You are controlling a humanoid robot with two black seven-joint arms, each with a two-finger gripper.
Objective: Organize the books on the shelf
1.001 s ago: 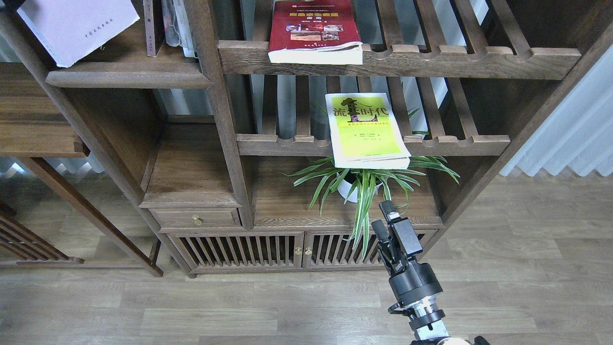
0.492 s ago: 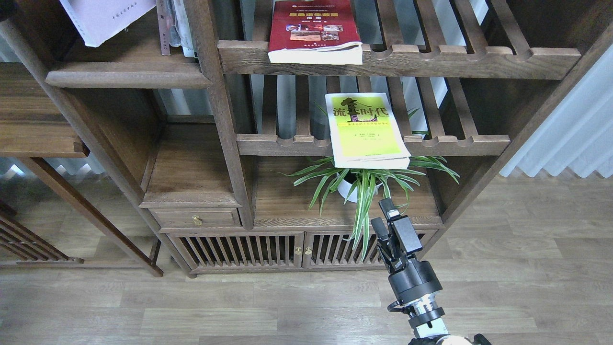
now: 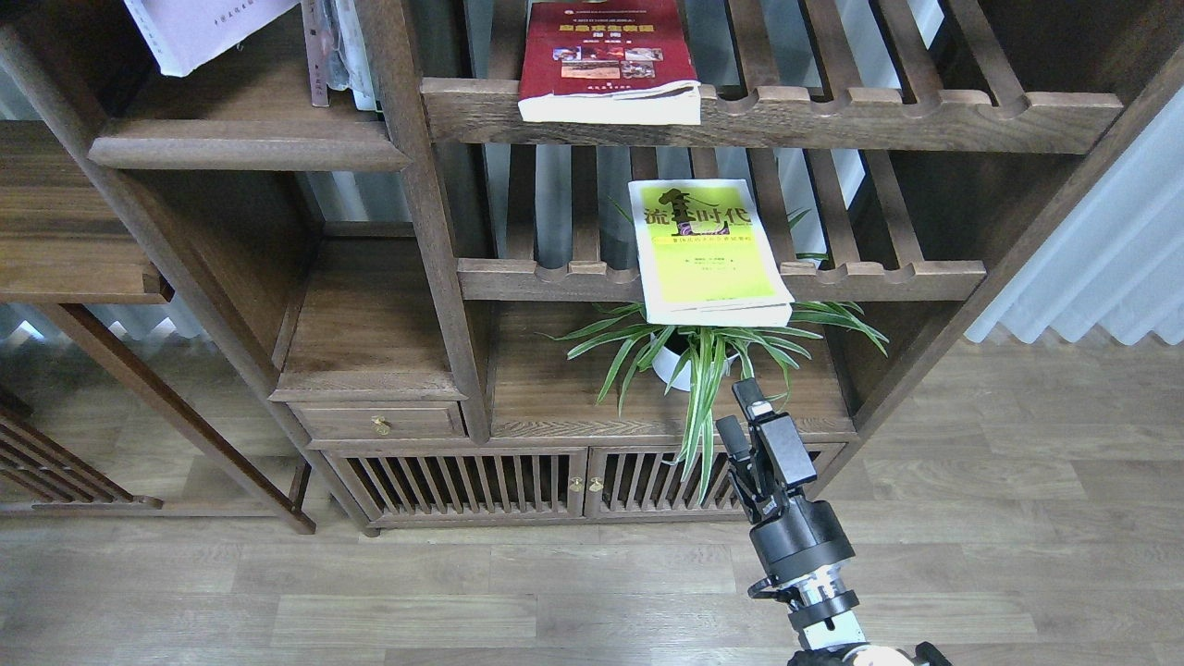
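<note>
The white-lavender book is tilted above the shelf at the top left, cut off by the frame's top edge; what holds it is out of view. The dark red book lies flat on the upper slatted rack. On the lower slatted rack lies the yellow-green book, overhanging the front rail. My right gripper is low in the frame, below the yellow-green book and in front of the plant, open and empty. My left gripper is out of view.
A few thin books stand upright at the shelf's right end against the post. A potted spider plant sits on the cabinet top under the lower rack. A drawer and slatted doors are below.
The white-lavender book has moved up and to the right, now mostly past the top edge. The right gripper has barely shifted.
</note>
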